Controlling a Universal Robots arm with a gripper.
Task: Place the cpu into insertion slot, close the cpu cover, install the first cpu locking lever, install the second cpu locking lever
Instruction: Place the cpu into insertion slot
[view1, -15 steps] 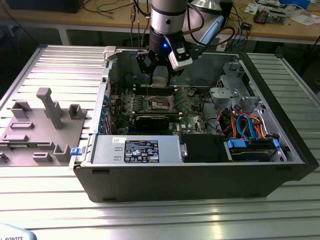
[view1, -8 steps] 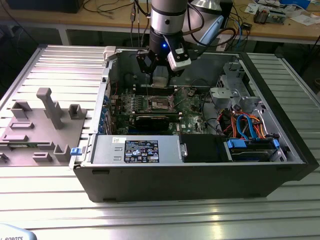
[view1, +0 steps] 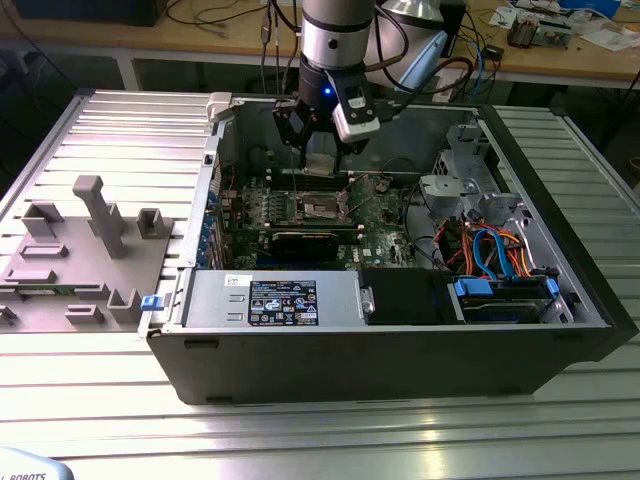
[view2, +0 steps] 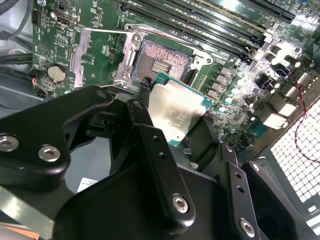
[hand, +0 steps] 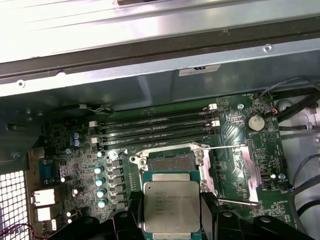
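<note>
gripper (view1: 318, 152): pinching cpu (hand: 171, 204) by its edges, held level
insertion slot (hand: 170, 163): bare, chip close above
cpu cover (hand: 234, 172): flipped open, socket exposed

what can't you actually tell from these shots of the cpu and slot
- Underside of the cpu: faces away from the camera in both wrist views.
- The cpu's gripped edges: covered by the hand in the second wrist view.
- Near edge of the slot: behind the cpu in the first wrist view.
- Height of the cpu above the slot: too small in the exterior view, and the hand is in the way.
</note>
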